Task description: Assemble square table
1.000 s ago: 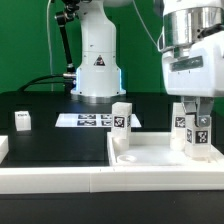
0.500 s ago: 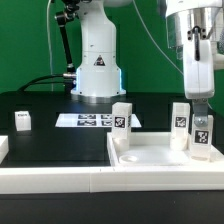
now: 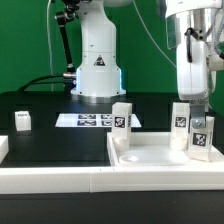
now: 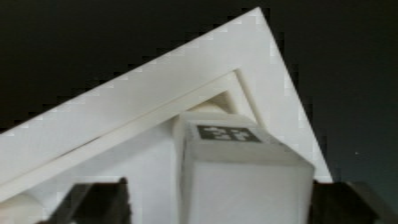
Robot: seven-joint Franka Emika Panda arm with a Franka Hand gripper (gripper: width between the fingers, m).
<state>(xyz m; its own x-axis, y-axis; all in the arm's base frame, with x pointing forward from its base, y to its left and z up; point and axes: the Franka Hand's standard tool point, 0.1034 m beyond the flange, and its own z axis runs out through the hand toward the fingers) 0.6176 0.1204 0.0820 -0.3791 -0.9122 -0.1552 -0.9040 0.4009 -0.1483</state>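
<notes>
The square tabletop is seen at the exterior view's right, with three legs stood upright on it: the left leg, the far right leg and the near right leg. The gripper is held directly over the near right leg, its fingers spread wider than that leg and closed on nothing. A loose leg is seen well apart at the exterior view's left.

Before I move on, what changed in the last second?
The gripper turned at the wrist, then opened, letting go of the leg under it, which stands upright in the top's corner. The other legs, top and loose leg stayed put.
</notes>
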